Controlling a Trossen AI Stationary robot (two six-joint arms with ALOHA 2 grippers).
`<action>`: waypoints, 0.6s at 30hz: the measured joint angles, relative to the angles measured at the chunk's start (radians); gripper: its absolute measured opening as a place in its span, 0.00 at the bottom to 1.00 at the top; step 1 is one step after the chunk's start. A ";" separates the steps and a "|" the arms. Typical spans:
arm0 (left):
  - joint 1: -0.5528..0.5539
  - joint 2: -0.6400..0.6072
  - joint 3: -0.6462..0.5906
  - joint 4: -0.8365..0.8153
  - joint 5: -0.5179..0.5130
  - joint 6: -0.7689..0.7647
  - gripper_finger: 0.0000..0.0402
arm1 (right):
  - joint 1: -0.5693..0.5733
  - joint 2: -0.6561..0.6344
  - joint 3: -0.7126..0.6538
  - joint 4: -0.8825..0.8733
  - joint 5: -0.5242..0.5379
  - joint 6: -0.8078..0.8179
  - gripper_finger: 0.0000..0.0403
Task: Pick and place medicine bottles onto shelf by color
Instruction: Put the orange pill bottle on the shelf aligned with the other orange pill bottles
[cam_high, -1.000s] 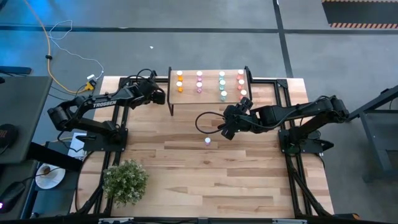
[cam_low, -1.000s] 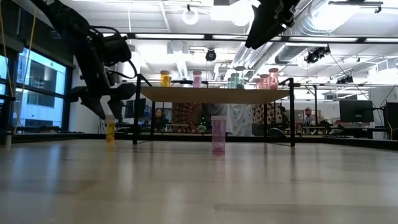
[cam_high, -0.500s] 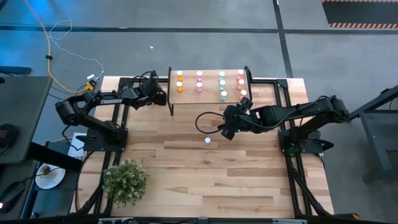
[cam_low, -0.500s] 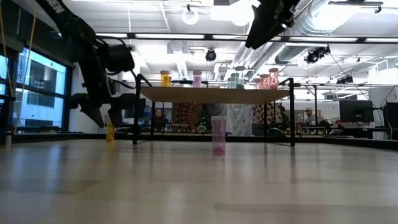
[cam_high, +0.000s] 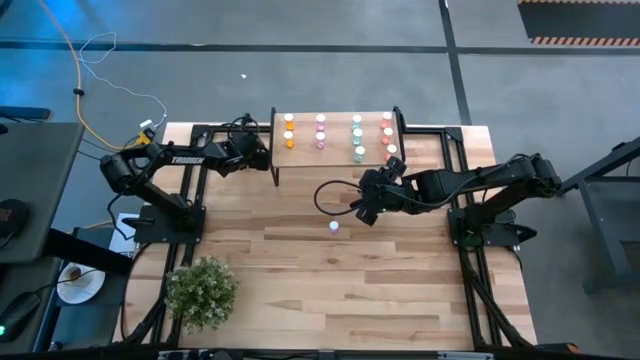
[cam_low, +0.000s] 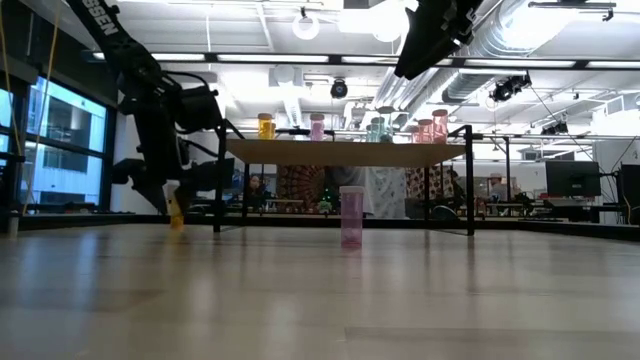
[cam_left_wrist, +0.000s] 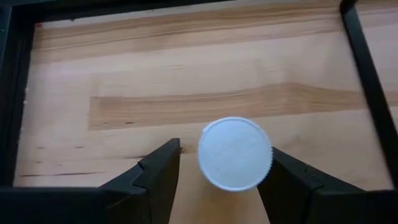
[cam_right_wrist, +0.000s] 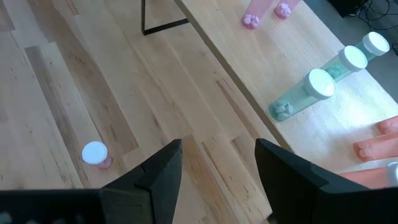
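An orange bottle (cam_low: 177, 213) with a white cap (cam_left_wrist: 235, 154) stands on the table just left of the shelf (cam_high: 340, 150). My left gripper (cam_left_wrist: 221, 155) is open and low over it, one finger on each side of the cap. In the high view the left gripper (cam_high: 262, 155) hides this bottle. A pink bottle (cam_high: 333, 226) stands alone mid-table. My right gripper (cam_high: 362, 210) hangs open above the table, between that bottle and the shelf. Orange, pink, teal and red bottles (cam_high: 356, 135) stand in rows on the shelf.
A potted plant (cam_high: 202, 290) sits at the near left of the table. A black cable loop (cam_high: 335, 195) hangs by the right arm. The shelf's thin black leg (cam_high: 276, 165) stands close beside the left gripper. Open table lies toward the near edge.
My left gripper has come down and reached toward the shelf's left end. Its fingers now stand around the orange bottle, where a second ago they were above it. The bottle has stayed where it was.
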 joint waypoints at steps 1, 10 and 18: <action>0.000 0.000 0.000 -0.003 -0.001 0.002 0.44 | 0.000 0.000 0.000 0.000 0.000 0.000 0.48; 0.001 0.000 0.000 -0.001 -0.005 0.047 0.26 | 0.000 0.000 0.000 0.000 -0.001 0.011 0.48; 0.000 -0.001 0.000 -0.001 -0.004 0.064 0.21 | 0.000 0.000 0.000 0.000 -0.010 0.018 0.48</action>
